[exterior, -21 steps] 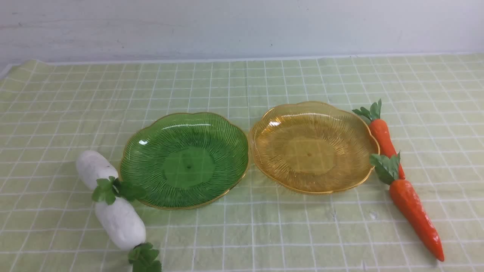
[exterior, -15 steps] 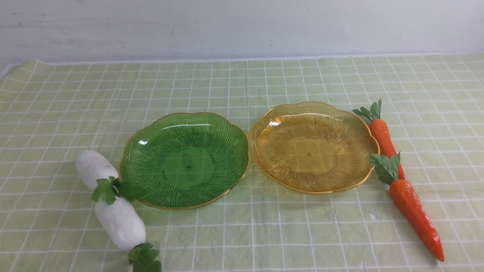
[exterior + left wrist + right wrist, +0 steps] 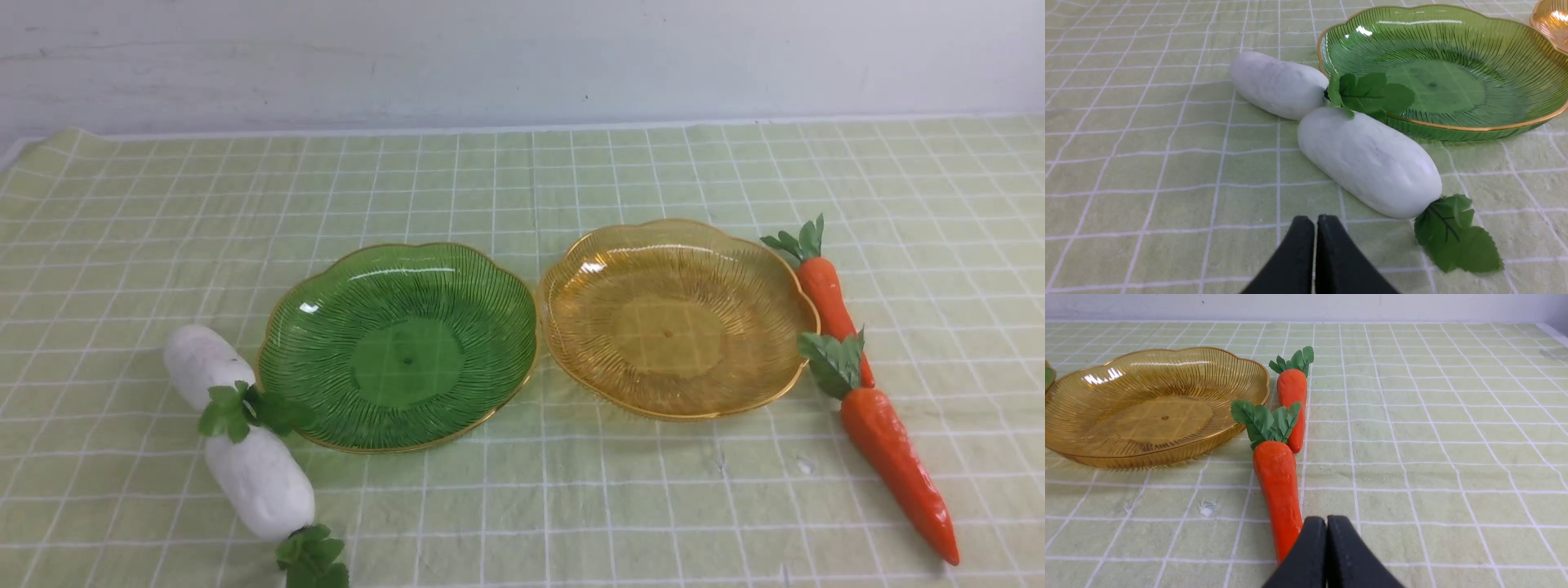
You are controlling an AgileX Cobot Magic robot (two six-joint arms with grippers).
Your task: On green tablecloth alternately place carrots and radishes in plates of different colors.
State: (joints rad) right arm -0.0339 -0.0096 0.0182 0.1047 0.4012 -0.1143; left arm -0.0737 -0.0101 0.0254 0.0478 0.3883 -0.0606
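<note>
The green plate (image 3: 397, 347) sits empty on the green tablecloth (image 3: 522, 180) that covers the desk. The amber plate (image 3: 676, 318) — also empty — lies just right of the green plate, the rims nearly touching. At the green plate's left edge, the farther radish (image 3: 194, 363) has its leaves overlapping the rim, and the nearer radish (image 3: 260, 482) lies end to end with it, toward the robot. The farther carrot (image 3: 824, 294) and nearer carrot (image 3: 894, 461) lie well to the green plate's right, beyond the amber plate. The left gripper (image 3: 1315, 222) and right gripper (image 3: 1327, 520) are each pressed closed — holding nothing.
</note>
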